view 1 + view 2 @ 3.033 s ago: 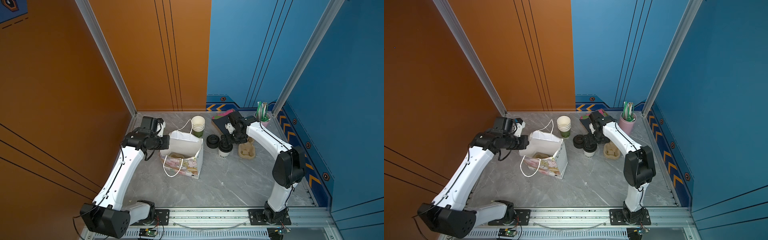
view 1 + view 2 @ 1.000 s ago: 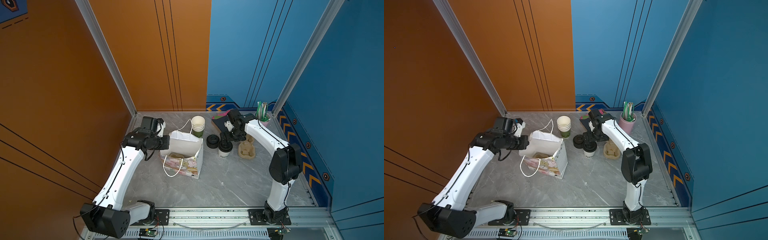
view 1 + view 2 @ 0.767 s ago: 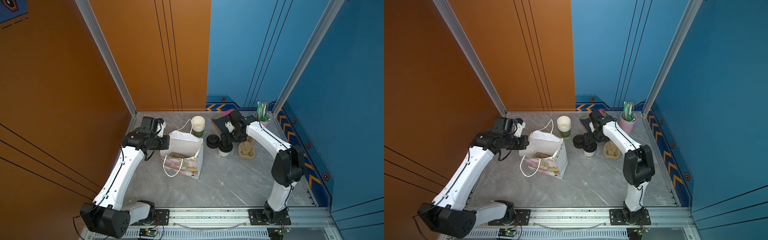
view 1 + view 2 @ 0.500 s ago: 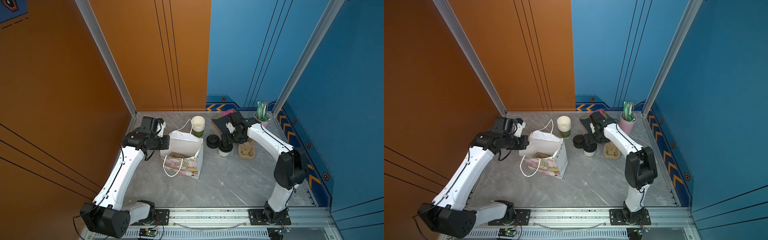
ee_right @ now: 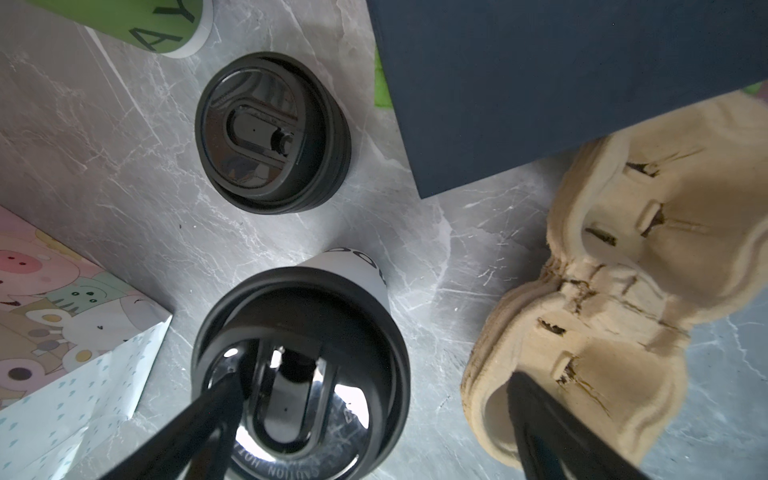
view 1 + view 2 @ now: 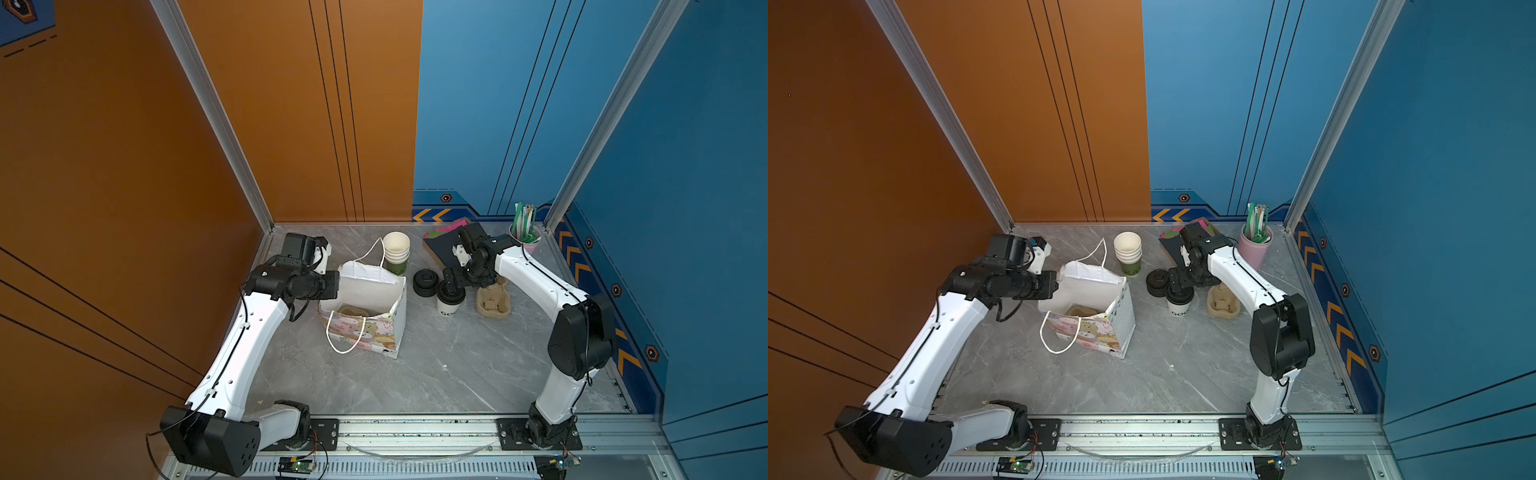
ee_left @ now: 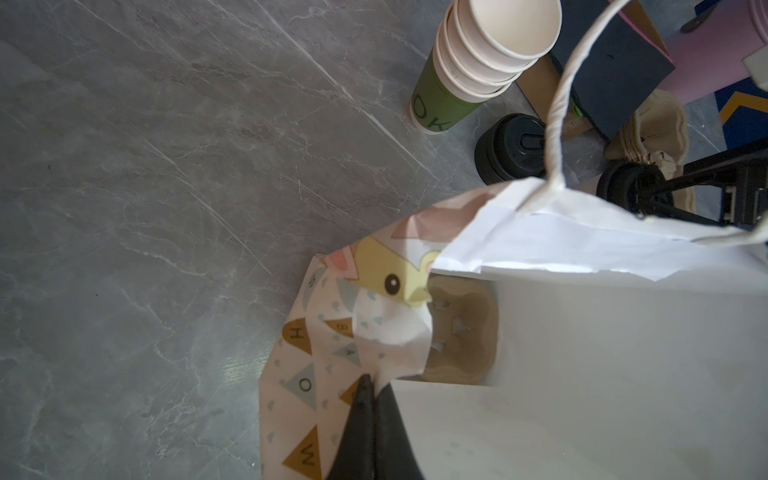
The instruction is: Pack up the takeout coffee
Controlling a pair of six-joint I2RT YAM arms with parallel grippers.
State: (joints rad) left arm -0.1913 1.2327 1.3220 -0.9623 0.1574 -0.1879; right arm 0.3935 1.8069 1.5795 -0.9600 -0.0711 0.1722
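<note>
Takeout coffee (image 6: 449, 300), a white cup with black sip lid, stands upright on the table just beside the paper bag (image 6: 374, 332), on the bag's side facing the right arm, apart from it and not inside. Left gripper (image 7: 368, 384) has its fingers pressed together on the bag's rim at a crumpled corner; the bag stands open. A pulp carrier (image 7: 461, 332) lies on the bag's floor. Right gripper (image 5: 370, 395) sits over the coffee with jaws spread wide: one finger crosses the lid, contact unclear, the other lies toward a second pulp tray (image 5: 615, 291) farther from the bag. Loose black lids (image 6: 424, 282) sit between the bag and the coffee's far side; the lidless cup stack (image 6: 396, 253) stands just behind the bag.
</note>
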